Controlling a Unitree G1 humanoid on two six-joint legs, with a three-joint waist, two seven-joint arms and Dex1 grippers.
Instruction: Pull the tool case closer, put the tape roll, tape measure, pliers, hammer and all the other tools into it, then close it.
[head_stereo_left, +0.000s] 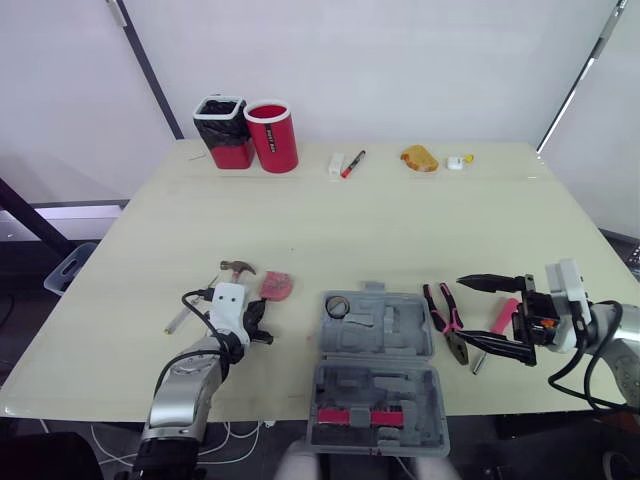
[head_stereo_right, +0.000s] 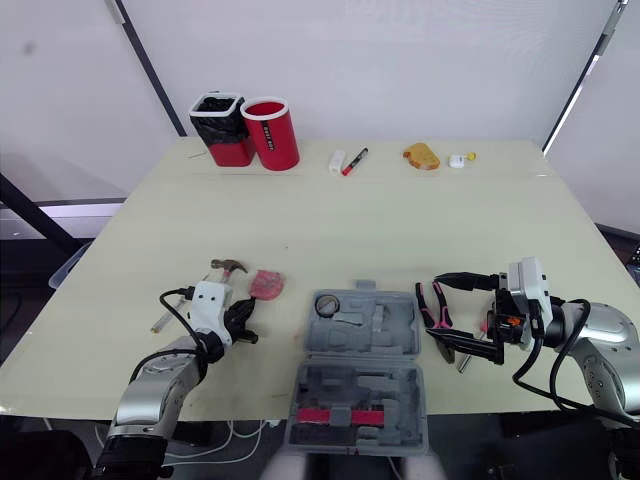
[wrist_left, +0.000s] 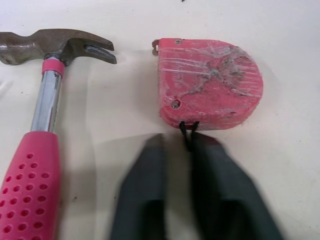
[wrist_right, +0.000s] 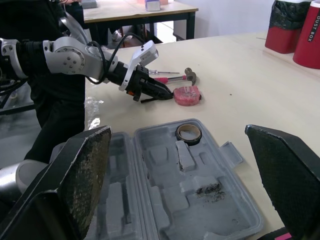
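The grey tool case (head_stereo_left: 400, 325) lies open on the tabletop (head_stereo_left: 400, 220) between the two hands, closest to the robot, and the tape roll (head_stereo_left: 338, 306) already sits in one of its slots. The left hand (wrist_left: 179, 141) is closed almost all the way, with just a thin slit between its fingers (wrist_left: 145, 190), and it is not holding anything big. Right in front of its tips is the tape measure (wrist_left: 210, 82), so I think picking that up is the job now. It is pink and flat, straight on one side and round on the other, with scratched clear tape stuck on top. A little black loop hangs from it right at the slit, and I cannot tell if the loop is caught. To do this well, the left hand should finish closing on the black loop, then lift the tape measure by that loop and carry it to the case on its inner side. Just beside this hand, on its outer side, lies the hammer (wrist_left: 47, 90) with a pink grip, and it should not get bumped. The right hand (head_stereo_left: 497, 316) is wide open and empty, with the pliers (head_stereo_left: 443, 325) lying between it and the case.
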